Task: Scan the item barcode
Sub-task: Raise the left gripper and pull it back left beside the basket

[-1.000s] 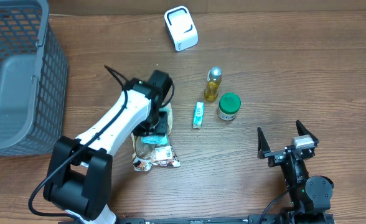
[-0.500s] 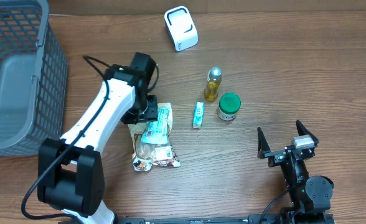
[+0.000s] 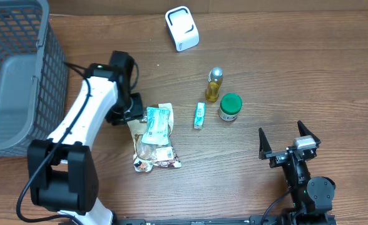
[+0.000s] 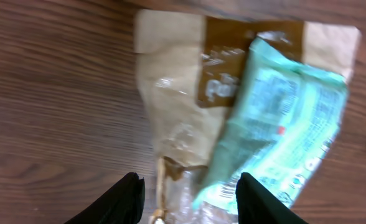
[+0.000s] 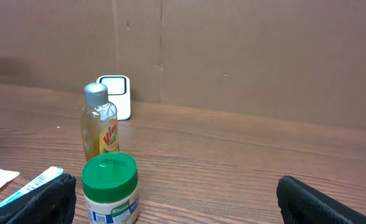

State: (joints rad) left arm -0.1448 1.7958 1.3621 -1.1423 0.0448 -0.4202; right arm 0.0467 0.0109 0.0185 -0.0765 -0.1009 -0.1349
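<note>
The teal packet [image 3: 157, 124] lies flat, left of centre in the overhead view. Its long axis runs roughly top to bottom of the frame, with the upper end leaning slightly right. It rests on the upper part of a brown bag [image 3: 154, 152], whose long axis runs the same way and whose clear lower end reaches toward the bottom of the frame.

The left gripper [image 3: 131, 111] is just left of the packet's upper end. In the left wrist view its fingers [image 4: 128, 198] stand partly apart with nothing clamped between them. The right gripper [image 3: 285, 142], at the lower right, is spread wide and holds nothing.

Right of the packet come a small teal-and-white tube [image 3: 199, 115], a bottle [image 3: 214, 85] of yellow liquid with a silver cap, and a green-lidded jar [image 3: 230, 107]. The white scanner [image 3: 182, 28] sits at the top centre. A grey mesh basket [image 3: 49, 69] fills the upper left, cut off by the frame edge; what shows of its inside is grey floor.

The packet's print is blurred in the wrist view and too small from overhead, so no barcode can be made out. The packet covers part of the brown bag.
</note>
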